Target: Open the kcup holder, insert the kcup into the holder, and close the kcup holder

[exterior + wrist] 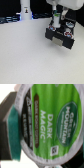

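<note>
My gripper point(58, 21) is at the exterior view's upper right, shut on the kcup point(57, 16), and holds it just above the back of the kcup holder point(62, 37). The holder is a black boxy unit on the white table; its tray seems slid out toward the camera, with reddish-lidded pods point(67, 34) in its slots. In the wrist view the kcup's green lid point(52, 119), printed "Dark Magic", fills most of the picture. A teal finger pad point(11, 131) presses against the kcup's side. The holder's slots are hidden in the wrist view.
A white upright object point(25, 11) stands at the back, towards the exterior view's left. Dark items point(9, 20) line the back edge. The white table point(25, 57) spreads across the front and left.
</note>
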